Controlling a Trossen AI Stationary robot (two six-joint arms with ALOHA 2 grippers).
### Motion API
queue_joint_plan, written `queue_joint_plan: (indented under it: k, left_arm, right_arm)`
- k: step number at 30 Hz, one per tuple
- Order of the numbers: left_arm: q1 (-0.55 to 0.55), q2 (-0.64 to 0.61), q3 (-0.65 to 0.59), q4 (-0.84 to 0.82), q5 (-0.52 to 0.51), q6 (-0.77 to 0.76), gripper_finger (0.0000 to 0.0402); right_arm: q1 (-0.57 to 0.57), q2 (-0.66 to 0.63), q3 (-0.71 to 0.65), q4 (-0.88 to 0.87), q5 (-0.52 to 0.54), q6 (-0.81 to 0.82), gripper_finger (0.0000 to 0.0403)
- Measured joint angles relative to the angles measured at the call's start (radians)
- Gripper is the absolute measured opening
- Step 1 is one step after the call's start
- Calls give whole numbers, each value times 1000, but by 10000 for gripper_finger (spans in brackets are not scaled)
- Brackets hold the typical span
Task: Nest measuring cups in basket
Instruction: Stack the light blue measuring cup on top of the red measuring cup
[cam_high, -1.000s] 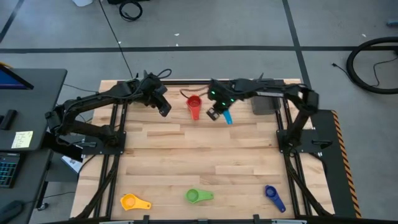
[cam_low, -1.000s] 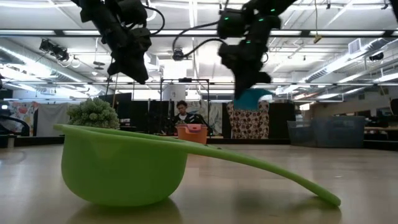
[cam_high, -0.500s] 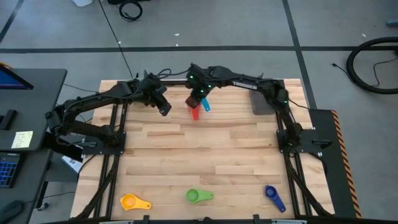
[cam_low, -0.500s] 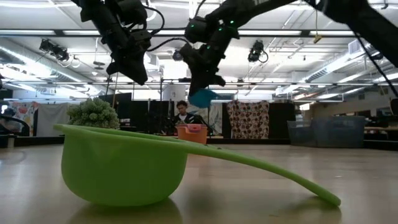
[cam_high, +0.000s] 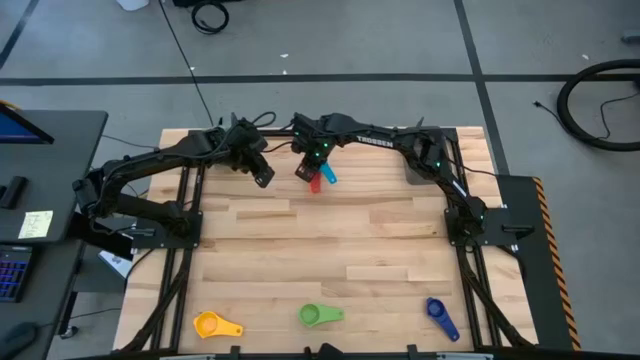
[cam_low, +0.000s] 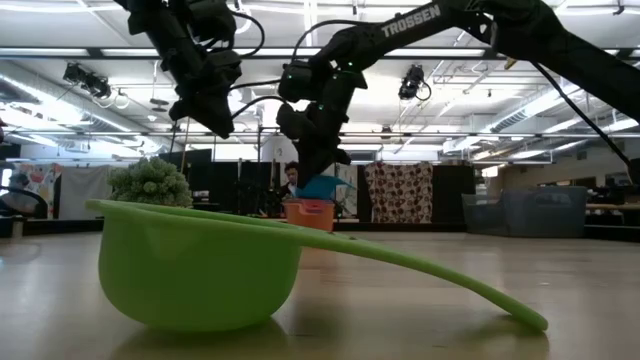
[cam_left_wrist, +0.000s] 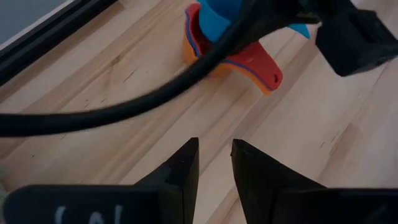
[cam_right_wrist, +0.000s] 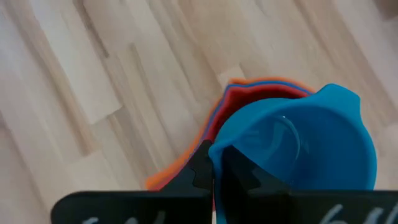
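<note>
The right tool (cam_high: 313, 170) is pinched tight on the rim of a light blue cup (cam_right_wrist: 298, 146), holding it just above a small stack of cups (cam_left_wrist: 239, 59) that sits on the bench (cam_high: 330, 250). Directly under the held cup, red and orange rims and handles show, with a thin blue edge between them. Just beside that tool, on its left-arm side, the left tool (cam_high: 263, 175) hangs over bare wood with its fingers (cam_left_wrist: 180, 171) a narrow gap apart and nothing between them.

Further out behind the right arm, the dark grey basket (cam_high: 428, 165) stands at the far right part of the bench, well apart from the stack. Across the bench, along the near edge, lie three loose cups: a yellow cup (cam_high: 212, 324), a green cup (cam_high: 318, 315) and a dark blue cup (cam_high: 438, 314).
</note>
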Motion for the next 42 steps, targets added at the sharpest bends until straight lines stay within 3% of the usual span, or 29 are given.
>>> queue_joint_plan:
  k: [8, 14, 19, 42]
  left_arm:
    - [0, 0, 0, -5, 1, 5, 101]
    - [0, 0, 0, -7, 3, 21, 101]
    - [0, 0, 0, -25, 3, 22, 101]
    - [0, 0, 0, -50, 3, 33, 101]
  right_arm:
    - [2, 12, -1, -48, 2, -85, 16]
    - [4, 12, -1, -53, 1, -77, 61]
    - [4, 10, -2, -57, 1, -77, 76]
    - [-9, 7, 85, -120, 4, -101, 65]
